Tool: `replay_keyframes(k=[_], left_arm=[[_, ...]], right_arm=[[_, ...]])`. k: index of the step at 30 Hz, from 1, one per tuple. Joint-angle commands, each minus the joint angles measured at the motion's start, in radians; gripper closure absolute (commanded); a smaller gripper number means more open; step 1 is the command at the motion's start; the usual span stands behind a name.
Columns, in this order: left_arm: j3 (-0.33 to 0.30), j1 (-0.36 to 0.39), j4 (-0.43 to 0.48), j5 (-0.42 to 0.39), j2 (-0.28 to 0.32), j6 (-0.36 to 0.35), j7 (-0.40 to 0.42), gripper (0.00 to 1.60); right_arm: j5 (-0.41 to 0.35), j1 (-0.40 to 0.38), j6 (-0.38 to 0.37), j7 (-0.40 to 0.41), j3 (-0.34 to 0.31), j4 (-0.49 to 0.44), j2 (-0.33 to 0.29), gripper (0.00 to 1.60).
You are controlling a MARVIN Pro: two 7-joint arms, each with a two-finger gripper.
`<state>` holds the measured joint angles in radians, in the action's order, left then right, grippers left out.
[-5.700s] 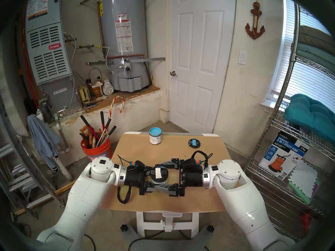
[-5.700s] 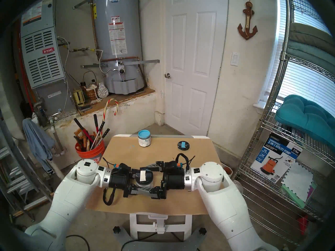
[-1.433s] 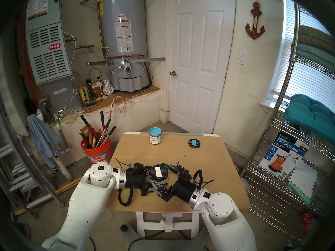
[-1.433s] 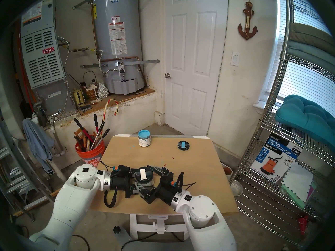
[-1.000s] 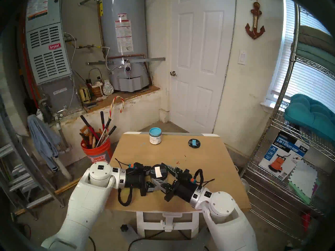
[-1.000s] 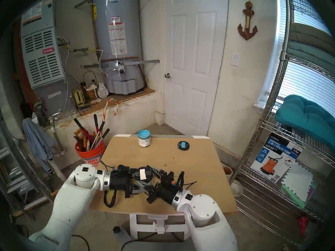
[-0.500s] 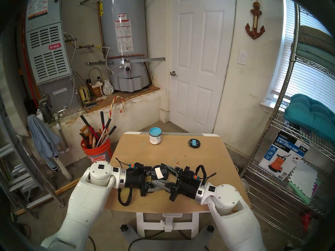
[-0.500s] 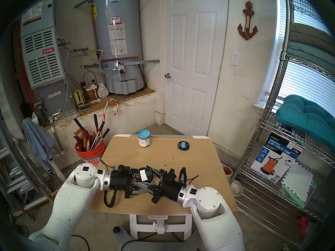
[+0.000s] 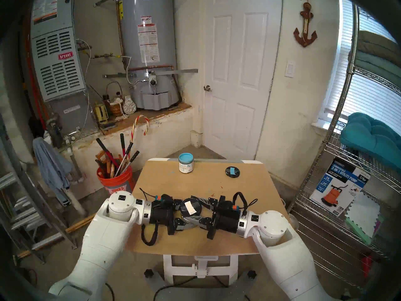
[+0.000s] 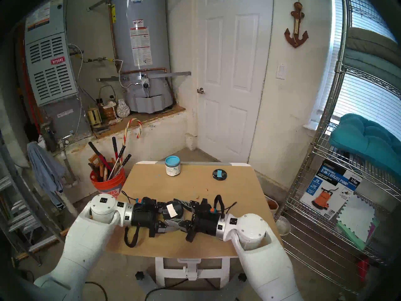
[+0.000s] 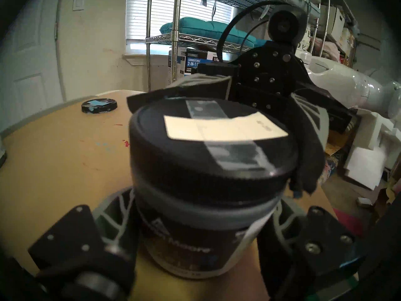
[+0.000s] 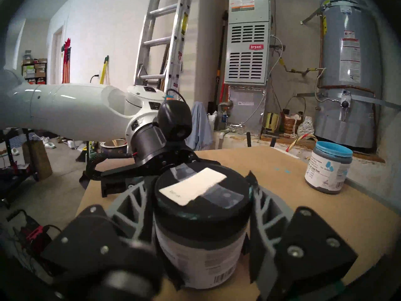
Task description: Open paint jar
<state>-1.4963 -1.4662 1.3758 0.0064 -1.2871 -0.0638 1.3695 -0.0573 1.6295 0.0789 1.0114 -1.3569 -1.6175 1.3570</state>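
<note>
Both fingers (image 12: 263, 209) around paint jar (image 12: 200, 233)

L grip (image 9: 184, 211) clamped, level | R grip (image 9: 196, 210) clamped, level, prob facing L

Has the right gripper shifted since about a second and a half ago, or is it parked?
Yes. The right gripper, shut on the black lid, has swung its wrist away from the table's near edge toward the blue-taped lid.

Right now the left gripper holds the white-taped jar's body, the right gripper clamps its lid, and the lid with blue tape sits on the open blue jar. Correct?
Not quite. The lid with blue tape lies on the table, apart from the open blue jar, as the head view shows. The grips are as you say.
</note>
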Motion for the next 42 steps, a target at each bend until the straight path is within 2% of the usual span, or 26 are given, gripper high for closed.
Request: replay_keyframes(k=[1,14,30,33,34,36,37,38,39,42], left_arm=[[-0.006,0.017,-0.010,0.007,0.009,-0.004,-0.005,1.60],[-0.008,0.035,-0.029,0.011,0.011,-0.002,0.009,1.60],[-0.010,0.057,-0.048,0.017,0.011,0.001,0.029,1.60],[-0.011,0.059,-0.049,0.017,0.010,0.001,0.032,1.60],[-0.011,0.060,-0.050,0.017,0.010,0.001,0.033,1.60],[-0.012,0.061,-0.052,0.017,0.008,0.001,0.036,1.60],[-0.013,0.061,-0.053,0.017,0.008,0.001,0.037,1.60],[-0.013,0.061,-0.054,0.017,0.007,0.002,0.038,1.60],[-0.014,0.061,-0.055,0.017,0.006,0.002,0.038,1.60],[-0.014,0.059,-0.058,0.017,0.004,0.004,0.039,1.60]], right_arm=[[-0.042,-0.077,-0.019,0.093,0.039,0.019,0.003,1.60],[-0.089,-0.155,-0.092,0.231,0.065,0.047,-0.022,1.60],[-0.092,-0.170,-0.055,0.297,0.081,0.055,-0.036,1.60],[-0.092,-0.171,-0.053,0.303,0.084,0.056,-0.037,1.51],[-0.091,-0.170,-0.048,0.302,0.084,0.055,-0.038,1.46],[-0.090,-0.164,-0.040,0.299,0.082,0.053,-0.037,1.19],[-0.092,-0.162,-0.040,0.297,0.081,0.053,-0.035,0.86],[-0.090,-0.156,-0.034,0.288,0.079,0.050,-0.033,0.33],[-0.078,-0.152,-0.022,0.273,0.079,0.044,-0.031,0.00],[-0.078,-0.133,-0.001,0.227,0.059,0.042,-0.011,0.00]])
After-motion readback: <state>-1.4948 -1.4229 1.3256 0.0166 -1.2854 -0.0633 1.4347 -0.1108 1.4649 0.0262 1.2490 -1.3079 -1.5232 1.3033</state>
